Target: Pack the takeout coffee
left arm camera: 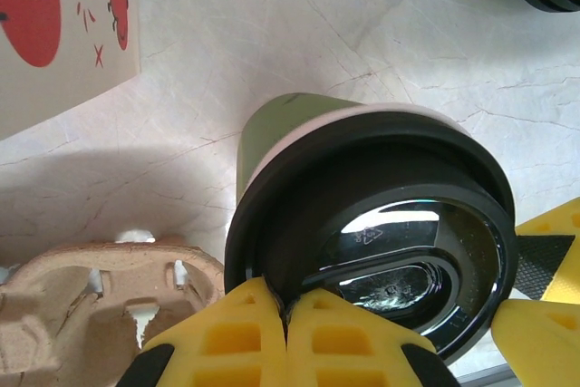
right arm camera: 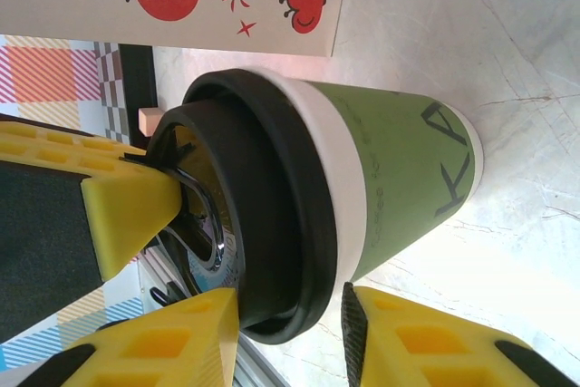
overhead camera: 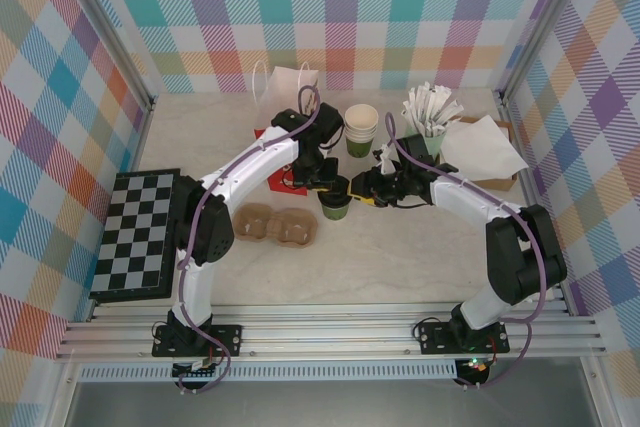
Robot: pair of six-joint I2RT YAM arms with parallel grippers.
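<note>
takeout coffee (right arm camera: 390, 169) rim between right hand (right arm camera: 290, 319) fingers, seemingly pinched

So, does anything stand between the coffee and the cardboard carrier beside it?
Nothing visible does. The coffee and the carrier stand close together, with just bare table showing between them.

The left gripper (left arm camera: 286, 319), fingers together, sits at the takeout coffee (left arm camera: 381, 215) lid's rim; a cardboard carrier (left arm camera: 82, 292) lies beside.

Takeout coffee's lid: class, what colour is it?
Black. The takeout coffee's lid shows best in the left wrist view.
</note>
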